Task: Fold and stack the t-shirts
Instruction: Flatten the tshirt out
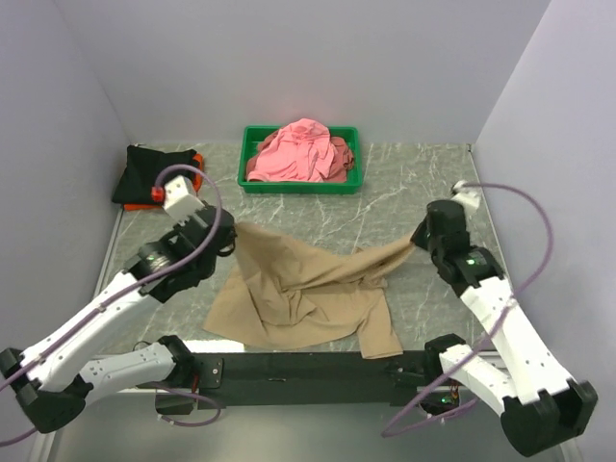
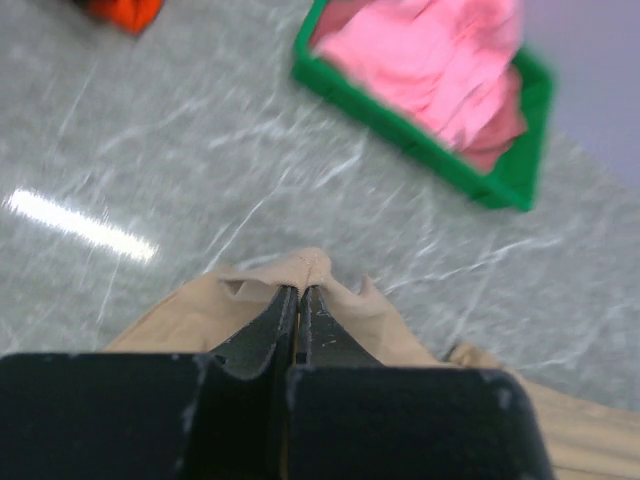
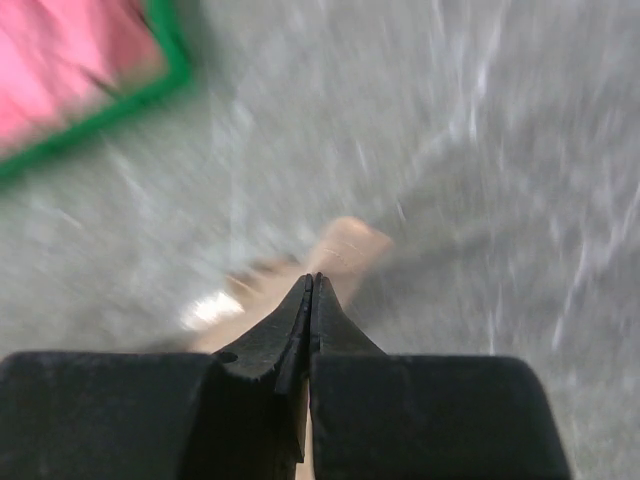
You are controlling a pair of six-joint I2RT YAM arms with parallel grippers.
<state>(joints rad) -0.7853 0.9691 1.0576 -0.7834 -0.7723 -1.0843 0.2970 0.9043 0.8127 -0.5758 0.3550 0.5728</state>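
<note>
The tan t-shirt [image 1: 308, 294] hangs crumpled between my two grippers, its lower part resting on the marble table [image 1: 404, 183]. My left gripper [image 1: 231, 234] is shut on its left edge; the pinched cloth [image 2: 305, 265] shows in the left wrist view above the gripper [image 2: 299, 290]. My right gripper [image 1: 420, 238] is shut on the shirt's right end; the right wrist view shows the cloth [image 3: 350, 245] poking past the gripper [image 3: 312, 280]. Pink t-shirts [image 1: 300, 151] are heaped in the green tray [image 1: 300, 185]. A black t-shirt [image 1: 149, 173] lies on an orange one [image 1: 197, 160] at the back left.
The green tray also shows in the left wrist view [image 2: 410, 125] and the right wrist view [image 3: 110, 100]. White walls close in the table at the back and both sides. A black bar [image 1: 289, 366] runs along the near edge between the arm bases.
</note>
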